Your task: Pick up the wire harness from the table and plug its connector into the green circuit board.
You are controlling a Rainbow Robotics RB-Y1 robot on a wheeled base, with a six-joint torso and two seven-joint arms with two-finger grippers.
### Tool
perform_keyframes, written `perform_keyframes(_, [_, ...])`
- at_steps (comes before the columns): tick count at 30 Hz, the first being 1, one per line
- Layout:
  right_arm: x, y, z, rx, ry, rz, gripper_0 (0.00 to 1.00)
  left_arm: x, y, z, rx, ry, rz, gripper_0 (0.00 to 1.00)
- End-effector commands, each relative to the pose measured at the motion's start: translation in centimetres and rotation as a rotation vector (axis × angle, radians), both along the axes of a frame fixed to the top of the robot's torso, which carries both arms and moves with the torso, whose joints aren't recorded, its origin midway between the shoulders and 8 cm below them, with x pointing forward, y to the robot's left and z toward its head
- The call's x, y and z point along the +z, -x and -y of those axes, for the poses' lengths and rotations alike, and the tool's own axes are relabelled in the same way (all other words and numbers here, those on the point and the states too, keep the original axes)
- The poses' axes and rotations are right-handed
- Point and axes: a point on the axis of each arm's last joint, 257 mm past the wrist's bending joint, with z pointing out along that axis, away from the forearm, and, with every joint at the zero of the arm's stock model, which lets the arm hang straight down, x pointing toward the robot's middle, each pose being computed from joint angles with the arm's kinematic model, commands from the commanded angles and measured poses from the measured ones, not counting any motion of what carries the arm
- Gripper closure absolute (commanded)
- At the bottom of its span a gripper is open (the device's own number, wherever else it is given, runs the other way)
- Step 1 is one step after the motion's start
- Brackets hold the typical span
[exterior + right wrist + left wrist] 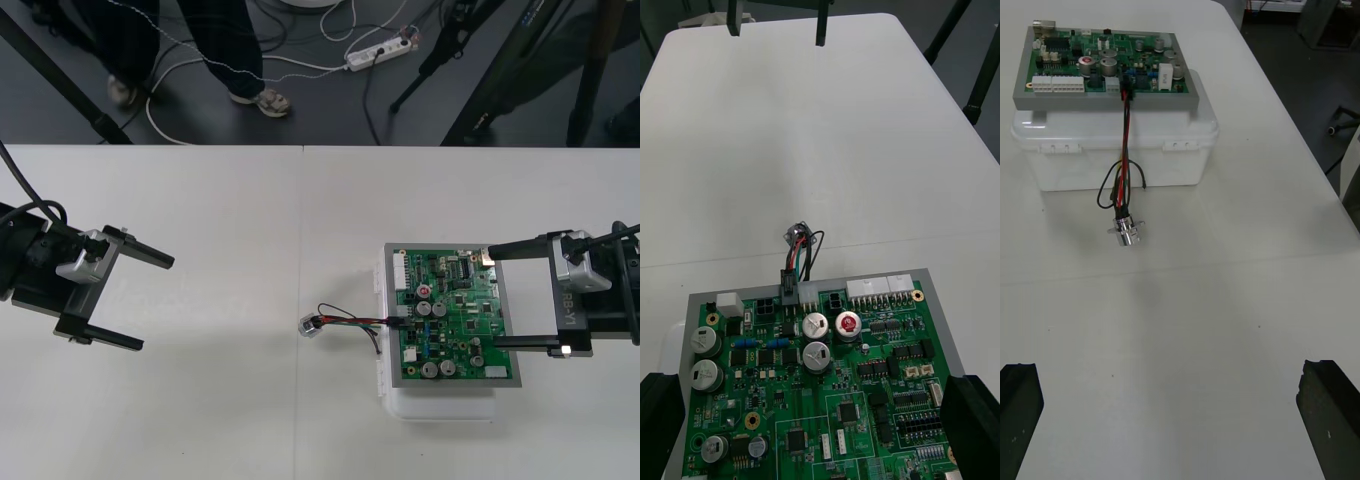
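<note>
Right claw: standing wide open, its two flat black fingers spread apart over the near side of the green circuit board and gripping nothing. Beneath and ahead of it the board is lying flat. It is a rectangular panel in a grey frame, studded with round silver capacitors and white headers, and it is sitting on a boxy white plastic base.

Ahead of the right fingertips, at the board's far edge, the small black plug of the wire harness is sitting in a dark header. From there the thin red, black and green wires are running straight out past the edge and staying up above the table, with one black strand looping aside. The round, shiny metal socket with its flange is hanging above the table at the outer end. The harness's long axis is lying in line with the two claws, plug end pointing at the right claw, socket end pointing at the left claw.

Left claw: hovering well beyond the socket, wide open and empty, fingers facing the board.
</note>
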Motion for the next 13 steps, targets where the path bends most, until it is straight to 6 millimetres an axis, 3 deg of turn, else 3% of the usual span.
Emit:
perform_keyframes(1, [0.93,-0.19,1.01,-0.015,0.041,0.024,0.00,0.38,0.86,-0.09,0.023,0.016,-0.069,0.00])
perform_keyframes(13, [0.93,-0.19,1.01,-0.015,0.041,0.024,0.00,0.38,0.86,-0.09,0.023,0.016,-0.069,0.00])
